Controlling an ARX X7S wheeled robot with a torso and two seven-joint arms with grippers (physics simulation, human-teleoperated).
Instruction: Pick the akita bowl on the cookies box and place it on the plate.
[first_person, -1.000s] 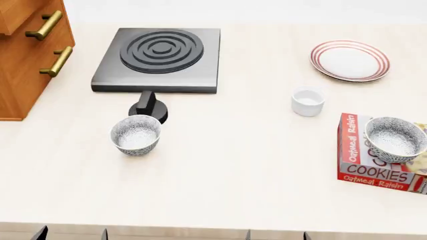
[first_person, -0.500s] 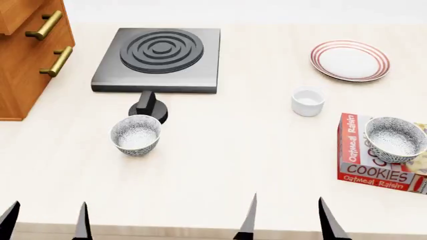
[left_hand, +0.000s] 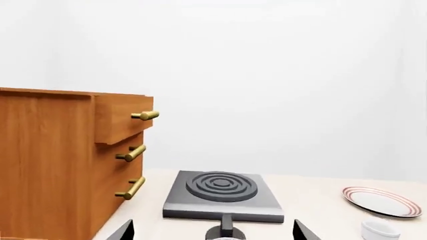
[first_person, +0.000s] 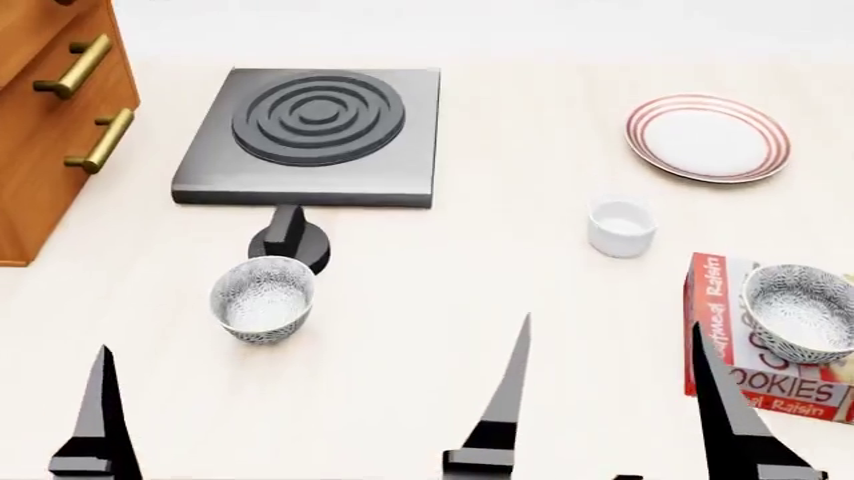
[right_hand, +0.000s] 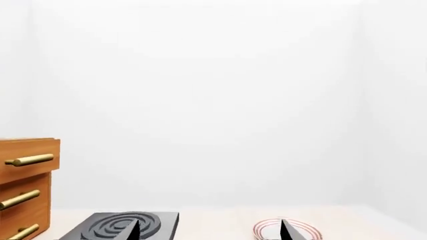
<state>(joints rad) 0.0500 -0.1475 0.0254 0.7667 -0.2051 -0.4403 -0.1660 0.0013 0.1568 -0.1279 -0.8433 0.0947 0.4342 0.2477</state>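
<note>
Fingertips are all that is showing of either gripper: the right gripper (first_person: 607, 400) is poking up into the head view as two dark spikes spread wide apart with nothing between them, while only one finger of the left gripper (first_person: 100, 420) is showing there, the other cut off by the frame; the left wrist view is showing both left tips well apart too. Two speckled bowls are sitting on the counter (first_person: 441, 280): the akita bowl (first_person: 798, 312) is resting upright on the cookies box (first_person: 747, 345), which is running off the right edge so its lettering is partly lost, and a second bowl (first_person: 263, 298) is standing just in front of a black knob (first_person: 287, 240). One plate (first_person: 707, 137), one white cup (first_person: 621, 227), one burner (first_person: 314, 130) and one drawer cabinet (first_person: 54, 110), cropped at the left, are also showing.
</note>
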